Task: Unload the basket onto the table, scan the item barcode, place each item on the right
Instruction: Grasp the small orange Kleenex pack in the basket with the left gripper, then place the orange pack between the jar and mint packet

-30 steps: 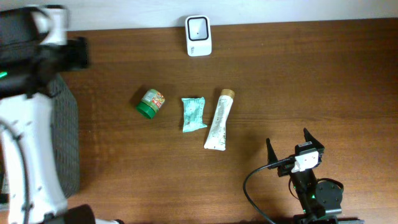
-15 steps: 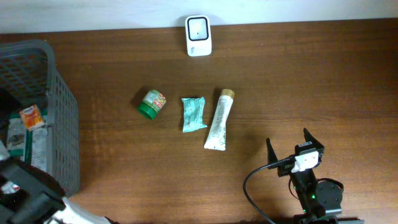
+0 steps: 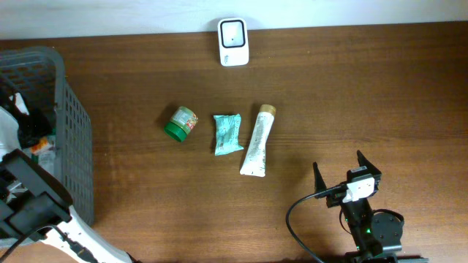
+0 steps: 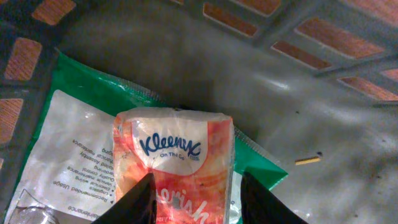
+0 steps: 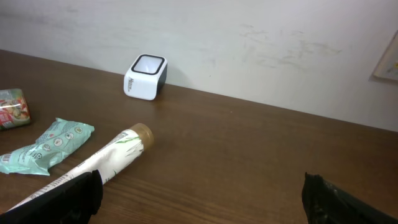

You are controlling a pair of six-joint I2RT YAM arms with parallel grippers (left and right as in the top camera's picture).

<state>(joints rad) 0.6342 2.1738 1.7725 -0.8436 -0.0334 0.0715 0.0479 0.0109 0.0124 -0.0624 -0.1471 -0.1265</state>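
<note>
In the left wrist view an orange-and-white Kleenex tissue pack [image 4: 177, 158] lies on a green-and-white pouch [image 4: 68, 143] on the basket floor. My left gripper [image 4: 196, 205] hangs low over the pack, jaws partly narrowed. Its left finger overlaps the pack's left part; a sliver of gap shows at the right finger. The white barcode scanner [image 3: 233, 31] stands at the table's far edge and also shows as the scanner [image 5: 145, 78] in the right wrist view. My right gripper [image 3: 349, 169] rests wide open near the front right, holding nothing.
The grey mesh basket [image 3: 73, 146] stands at the table's left end with my left arm [image 3: 29, 197] reaching into it. Mid-table lie a green-lidded jar [image 3: 179, 122], a teal packet [image 3: 227, 134] and a white tube [image 3: 257, 140]. A black cable [image 3: 300, 212] curls by the right arm.
My left arm has swung from above the basket's far end down into the basket, and its jaws have narrowed. The right arm and the items on the table have stayed put.
</note>
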